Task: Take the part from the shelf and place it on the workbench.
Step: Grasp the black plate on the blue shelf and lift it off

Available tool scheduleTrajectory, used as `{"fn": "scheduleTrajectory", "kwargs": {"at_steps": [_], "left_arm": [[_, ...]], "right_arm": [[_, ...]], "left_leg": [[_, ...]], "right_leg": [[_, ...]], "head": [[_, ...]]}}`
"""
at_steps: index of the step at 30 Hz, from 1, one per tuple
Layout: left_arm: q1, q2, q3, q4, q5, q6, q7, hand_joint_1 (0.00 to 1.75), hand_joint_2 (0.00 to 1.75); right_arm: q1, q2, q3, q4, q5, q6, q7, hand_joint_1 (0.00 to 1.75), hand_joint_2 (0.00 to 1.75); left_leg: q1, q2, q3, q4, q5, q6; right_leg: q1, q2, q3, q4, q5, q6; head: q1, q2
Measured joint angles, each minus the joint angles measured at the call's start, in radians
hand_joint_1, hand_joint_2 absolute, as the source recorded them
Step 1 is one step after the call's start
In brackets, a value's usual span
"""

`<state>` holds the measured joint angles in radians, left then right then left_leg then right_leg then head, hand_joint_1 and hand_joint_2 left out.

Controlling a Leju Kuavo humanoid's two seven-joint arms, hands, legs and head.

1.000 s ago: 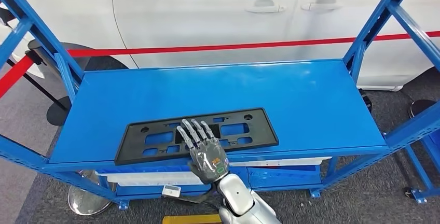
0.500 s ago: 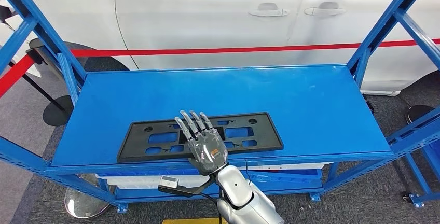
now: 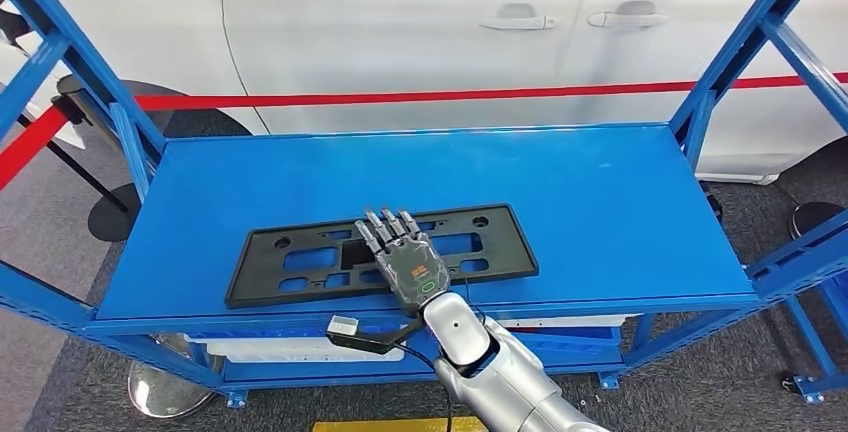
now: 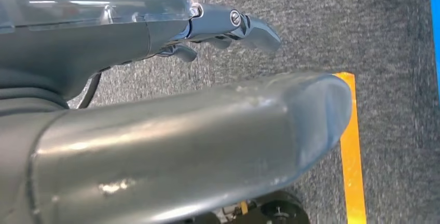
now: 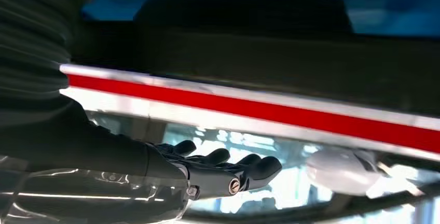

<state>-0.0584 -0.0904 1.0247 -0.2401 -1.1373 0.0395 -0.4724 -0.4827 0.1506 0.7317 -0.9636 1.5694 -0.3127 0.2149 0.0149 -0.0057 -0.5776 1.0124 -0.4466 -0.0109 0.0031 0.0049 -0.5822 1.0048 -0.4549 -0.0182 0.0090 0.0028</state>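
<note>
Your black part [image 3: 300, 267] lies flat near the shelf [image 3: 600, 202] front edge, with bare blue surface beyond and to both sides. Right hand [image 3: 405, 267] is held above it, fingers [image 3: 385, 227] extended together, nothing clasped. Left hand [image 4: 155, 146]: open, fingers extended.

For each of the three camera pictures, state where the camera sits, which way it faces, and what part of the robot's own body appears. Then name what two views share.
Head view: high on the body, facing forward and down at the blue shelf, the black part and a white car; the right hand is over the part.
Left wrist view: behind the left hand, facing the grey carpet.
Right wrist view: behind the right hand, facing the red tape.
Shared: head and right wrist views both show the right hand and red tape.
</note>
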Motion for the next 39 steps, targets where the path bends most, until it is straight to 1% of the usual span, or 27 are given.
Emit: {"fn": "scheduleTrajectory", "kwargs": {"at_steps": [2,5,6,7,8,10,11,12,15,16,17,18,20,21,22,23,25,26,27,30,32,33,35,36,37,38,39], "left_arm": [[-0.001,0.0,0.004,0.0,-0.007,-0.001,0.001,0.0,0.0],[0.001,0.0,0.008,0.0,-0.013,-0.001,0.002,0.0,0.0],[0.002,0.0,0.009,0.0,-0.014,-0.001,0.003,0.0,0.0],[0.003,0.0,0.01,0.0,-0.014,-0.001,0.003,0.0,0.0],[0.003,0.001,0.011,0.0,-0.015,-0.001,0.002,0.0,0.0],[0.001,0.001,0.015,0.0,-0.016,-0.001,0.001,0.0,0.0],[-0.001,0.001,0.017,0.0,-0.017,-0.001,0.001,0.0,0.0],[-0.002,0.001,0.019,0.0,-0.019,-0.001,0.0,0.0,0.0],[-0.002,0.0,0.025,0.0,-0.02,-0.001,-0.002,0.0,0.0],[-0.002,-0.001,0.026,0.0,-0.02,0.0,-0.002,0.0,0.0],[-0.002,-0.002,0.027,0.0,-0.021,0.001,-0.002,0.0,0.0],[-0.002,-0.002,0.029,0.0,-0.021,0.002,-0.002,0.0,0.0],[-0.001,-0.002,0.033,0.0,-0.022,0.003,-0.002,0.0,0.0],[0.0,-0.002,0.035,0.0,-0.022,0.002,-0.002,0.0,0.0],[0.001,-0.002,0.037,0.0,-0.022,0.002,-0.002,0.0,0.0],[0.001,-0.002,0.039,0.0,-0.023,0.002,-0.002,0.0,0.0],[0.001,-0.004,0.042,0.0,-0.023,0.002,-0.002,0.0,0.0],[0.0,-0.005,0.043,0.0,-0.023,0.002,-0.002,0.0,0.0],[0.0,-0.006,0.044,0.0,-0.024,0.002,-0.002,0.0,0.0],[-0.001,-0.006,0.049,0.0,-0.025,0.001,-0.002,0.0,0.0],[-0.001,-0.006,0.051,0.0,-0.027,0.0,-0.002,0.0,0.0],[-0.001,-0.006,0.053,0.0,-0.028,0.0,-0.003,0.0,0.0],[0.001,-0.007,0.056,0.0,-0.031,0.0,-0.003,0.0,0.0],[0.001,-0.007,0.058,0.0,-0.032,0.0,-0.003,0.0,0.0],[0.002,-0.008,0.06,0.0,-0.032,0.0,-0.004,0.0,0.0],[0.003,-0.008,0.063,0.0,-0.032,0.0,-0.004,0.0,0.0],[0.003,-0.008,0.066,0.0,-0.032,0.001,-0.004,0.0,0.0]], "right_arm": [[-0.031,-0.008,0.024,0.028,0.0,0.03,-0.005,0.0,1.75],[-0.056,-0.017,0.044,0.063,0.0,0.044,-0.008,0.0,1.75],[-0.061,-0.019,0.049,0.072,0.0,0.045,-0.008,0.0,1.75],[-0.067,-0.02,0.052,0.082,0.0,0.046,-0.008,0.4,1.75],[-0.072,-0.021,0.053,0.092,0.0,0.048,-0.008,0.84,1.75],[-0.08,-0.021,0.052,0.112,0.0,0.051,-0.007,1.71,1.75],[-0.083,-0.022,0.048,0.122,-0.002,0.051,-0.008,1.75,1.75],[-0.085,-0.022,0.044,0.131,-0.005,0.049,-0.009,1.75,1.75],[-0.085,-0.022,0.024,0.155,-0.014,0.034,-0.016,1.75,1.75],[-0.083,-0.022,0.016,0.16,-0.016,0.027,-0.019,1.75,1.75],[-0.08,-0.023,0.007,0.165,-0.017,0.021,-0.022,1.75,1.75],[-0.075,-0.024,-0.001,0.168,-0.017,0.017,-0.024,1.75,1.75],[-0.062,-0.026,-0.015,0.173,-0.017,0.013,-0.026,1.75,1.75],[-0.057,-0.027,-0.02,0.175,-0.016,0.013,-0.027,1.75,1.75],[-0.052,-0.027,-0.024,0.176,-0.016,0.012,-0.027,1.75,1.75],[-0.05,-0.027,-0.027,0.176,-0.016,0.012,-0.028,1.75,1.75],[-0.049,-0.027,-0.032,0.176,-0.015,0.01,-0.029,1.75,1.75],[-0.049,-0.027,-0.033,0.176,-0.015,0.01,-0.03,1.75,1.75],[-0.049,-0.027,-0.034,0.176,-0.015,0.009,-0.032,1.75,1.75],[-0.047,-0.026,-0.039,0.175,-0.014,0.008,-0.04,1.75,1.75],[-0.046,-0.023,-0.046,0.175,-0.012,0.004,-0.045,1.75,1.75],[-0.045,-0.021,-0.052,0.174,-0.012,0.001,-0.048,1.75,1.75],[-0.039,-0.019,-0.062,0.173,-0.016,-0.009,-0.057,1.75,1.75],[-0.034,-0.018,-0.068,0.17,-0.019,-0.015,-0.062,1.75,1.75],[-0.029,-0.017,-0.074,0.166,-0.023,-0.021,-0.067,1.75,1.75],[-0.025,-0.016,-0.08,0.162,-0.029,-0.027,-0.074,1.75,1.75],[-0.019,-0.015,-0.086,0.156,-0.037,-0.035,-0.082,1.75,1.75]], "left_leg": [[0.001,0.001,-0.019,0.049,-0.034,-0.01],[0.004,0.001,-0.105,0.24,-0.127,-0.019],[0.004,0.001,-0.123,0.281,-0.136,-0.021],[0.004,0.001,-0.123,0.282,-0.126,-0.021],[0.004,0.001,-0.101,0.24,-0.097,-0.019],[0.003,0.001,-0.025,0.092,-0.033,-0.012],[0.001,0.002,0.005,0.033,-0.015,-0.007],[-0.001,0.002,0.021,0.001,-0.009,-0.001],[-0.001,0.002,0.028,-0.012,-0.005,0.015],[0.001,0.004,0.028,-0.015,-0.001,0.022],[0.004,0.005,0.028,-0.019,0.003,0.028],[0.005,0.007,0.026,-0.02,0.006,0.032],[0.005,0.008,0.021,-0.02,0.008,0.036],[0.005,0.008,0.019,-0.02,0.008,0.036],[0.005,0.008,0.019,-0.019,0.008,0.035],[0.005,0.008,0.02,-0.019,0.008,0.035],[0.004,0.007,0.024,-0.018,0.005,0.031],[0.002,0.005,0.025,-0.016,0.004,0.026],[0.001,0.004,0.025,-0.016,0.003,0.02],[0.001,0.001,0.025,-0.017,0.003,0.0],[0.005,0.002,0.012,0.014,-0.021,-0.009],[0.006,0.002,-0.007,0.059,-0.05,-0.012],[0.007,0.002,-0.065,0.191,-0.116,-0.018],[0.007,0.002,-0.088,0.245,-0.134,-0.021],[0.008,0.002,-0.097,0.268,-0.133,-0.023],[0.008,0.002,-0.089,0.252,-0.113,-0.024],[0.009,0.003,-0.064,0.201,-0.079,-0.024]], "right_leg": [[-0.006,-0.002,0.006,-0.01,0.005,-0.011],[-0.005,-0.005,0.009,-0.012,0.005,-0.018],[-0.004,-0.005,0.009,-0.011,0.005,-0.018],[-0.003,-0.005,0.01,-0.01,0.004,-0.018],[-0.003,-0.004,0.012,-0.01,0.003,-0.018],[-0.001,-0.003,0.016,-0.007,0.001,-0.014],[0.001,-0.002,0.018,-0.006,-0.001,-0.01],[0.002,-0.002,0.019,-0.004,-0.003,-0.005],[0.001,-0.001,0.02,-0.003,-0.003,0.011],[0.001,-0.001,0.016,0.007,-0.012,0.017],[0.0,-0.001,0.005,0.033,-0.031,0.022],[-0.002,-0.001,-0.017,0.081,-0.061,0.027],[-0.007,-0.001,-0.082,0.215,-0.128,0.034],[-0.01,-0.001,-0.105,0.265,-0.143,0.037],[-0.013,-0.002,-0.112,0.279,-0.138,0.039],[-0.015,-0.002,-0.098,0.252,-0.114,0.039],[-0.017,-0.003,-0.03,0.115,-0.048,0.034],[-0.015,-0.004,0.0,0.053,-0.025,0.03],[-0.013,-0.004,0.019,0.012,-0.014,0.026],[-0.008,-0.004,0.026,-0.008,-0.009,0.011],[-0.012,-0.007,0.031,-0.018,-0.003,-0.003],[-0.015,-0.009,0.033,-0.023,0.0,-0.009],[-0.012,-0.011,0.033,-0.023,0.0,-0.014],[-0.011,-0.012,0.033,-0.022,-0.001,-0.015],[-0.01,-0.012,0.033,-0.021,-0.002,-0.015],[-0.009,-0.011,0.033,-0.018,-0.003,-0.014],[-0.01,-0.01,0.034,-0.014,-0.006,-0.012]], "head": [[-0.002,0.0],[-0.004,0.0],[-0.004,0.0],[-0.004,0.0],[-0.004,0.0],[-0.004,0.0],[-0.004,0.0],[-0.003,0.0],[-0.003,0.0],[-0.002,0.0],[0.0,0.0],[0.003,0.0],[0.007,0.0],[0.007,0.0],[0.008,0.0],[0.008,0.0],[0.009,0.0],[0.008,0.0],[0.008,0.0],[0.008,0.0],[0.006,0.0],[0.005,0.0],[0.003,0.0],[0.003,0.0],[0.003,0.0],[0.003,0.0],[0.003,0.0]]}}
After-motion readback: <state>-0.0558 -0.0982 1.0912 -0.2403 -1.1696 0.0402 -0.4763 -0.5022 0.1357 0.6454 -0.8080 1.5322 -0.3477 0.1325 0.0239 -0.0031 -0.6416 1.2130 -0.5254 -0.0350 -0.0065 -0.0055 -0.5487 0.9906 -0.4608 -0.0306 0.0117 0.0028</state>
